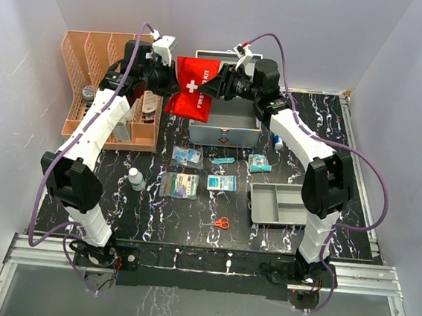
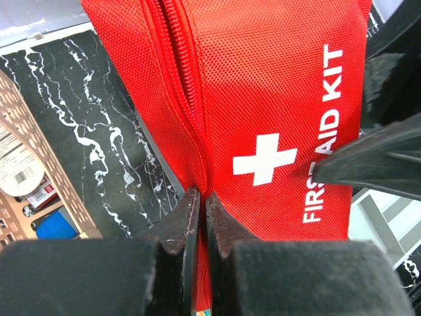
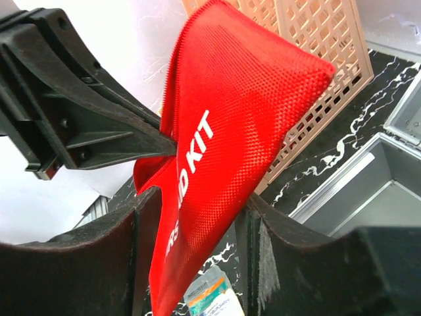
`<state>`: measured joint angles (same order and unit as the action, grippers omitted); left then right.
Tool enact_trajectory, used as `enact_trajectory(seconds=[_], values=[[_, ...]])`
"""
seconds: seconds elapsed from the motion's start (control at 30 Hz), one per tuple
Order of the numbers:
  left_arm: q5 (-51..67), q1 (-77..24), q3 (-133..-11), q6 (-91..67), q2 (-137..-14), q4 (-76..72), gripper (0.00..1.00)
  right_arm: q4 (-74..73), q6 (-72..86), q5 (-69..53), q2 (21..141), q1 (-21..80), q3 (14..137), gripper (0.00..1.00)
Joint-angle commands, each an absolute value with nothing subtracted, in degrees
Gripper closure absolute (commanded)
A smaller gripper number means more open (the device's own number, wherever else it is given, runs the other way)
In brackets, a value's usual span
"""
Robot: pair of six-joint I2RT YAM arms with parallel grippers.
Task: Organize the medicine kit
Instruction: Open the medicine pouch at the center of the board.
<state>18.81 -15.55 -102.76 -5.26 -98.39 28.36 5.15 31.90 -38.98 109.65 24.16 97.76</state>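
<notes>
The step in hand appears to be getting the red first-aid pouch (image 1: 195, 89) into the medicine kit (image 1: 224, 135), which stands open at the back middle of the desk (image 1: 160, 220) with its lid raised, just beside the orange file rack (image 1: 104, 62). The pouch hangs in the air over the case's left front corner, between the two arms. The left gripper (image 2: 200, 194) has its jaws clenched on the pouch's edge by the zipper. The right gripper (image 3: 204, 194) has its jaws on either side of the pouch's body, but it cannot be told whether they are pressing it. Several packets (image 1: 178, 185), a small bottle (image 1: 136, 179) and the scissors (image 1: 221, 222) lie loose on the desk in front of the case, so much seems left to do. The next move probably calls for one sure hold on the pouch, which then has to be carried over the case's opening and lowered in flat, clear of the rim.
</notes>
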Motion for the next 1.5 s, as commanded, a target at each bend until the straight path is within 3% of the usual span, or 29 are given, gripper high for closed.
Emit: enact_trajectory(seconds=[0.0, 0.07, 0.2, 0.3, 0.33, 0.47, 0.5, 0.6, 0.87, 1.2, 1.47], values=[[21.3, -16.2, -102.4, -6.6, -95.5, 25.8, 1.0, 10.4, 34.2, -40.1, 110.5, 24.6, 97.6, 0.56], [21.4, -16.3, -101.7, -6.6, -95.0, 25.7, 1.0, 10.9, 34.8, -40.1, 110.9, 24.6, 97.6, 0.61], [21.3, -16.3, -100.1, -7.0, -93.6, 25.4, 1.0, 11.2, 35.6, -40.3, 111.4, 24.7, 97.8, 1.0], [20.5, -16.3, -99.1, -7.3, -92.6, 24.5, 1.0, 11.8, 35.8, -39.8, 110.6, 24.6, 96.4, 1.0], [20.4, -16.3, -99.0, -7.3, -92.2, 24.3, 0.93, 12.0, 35.5, -39.5, 110.0, 24.6, 95.8, 1.0], [19.0, -15.6, -99.1, -4.9, -89.7, 23.4, 0.46, 12.1, 35.0, -39.9, 107.5, 23.7, 93.4, 1.0], [19.6, -14.9, -99.2, -5.3, -89.0, 23.3, 0.4, 12.3, 35.0, -40.5, 106.9, 23.3, 92.9, 1.0], [25.4, -10.8, -99.2, -8.3, -87.5, 23.3, 0.34, 14.3, 36.1, -42.9, 105.1, 22.0, 91.3, 1.0], [41.6, -0.8, -93.8, -13.9, -86.0, 19.7, 0.3, 25.7, 46.7, -52.5, 104.6, 19.4, 90.6, 1.0], [57.8, -0.7, -93.2, -21.0, -89.1, 8.9, 0.33, 59.2, 75.9, -63.1, 112.5, 19.2, 95.9, 1.0], [61.7, -0.7, -92.7, -24.9, -88.7, 3.3, 0.34, 60.0, 76.4, -62.6, 113.7, 19.1, 95.6, 1.0]])
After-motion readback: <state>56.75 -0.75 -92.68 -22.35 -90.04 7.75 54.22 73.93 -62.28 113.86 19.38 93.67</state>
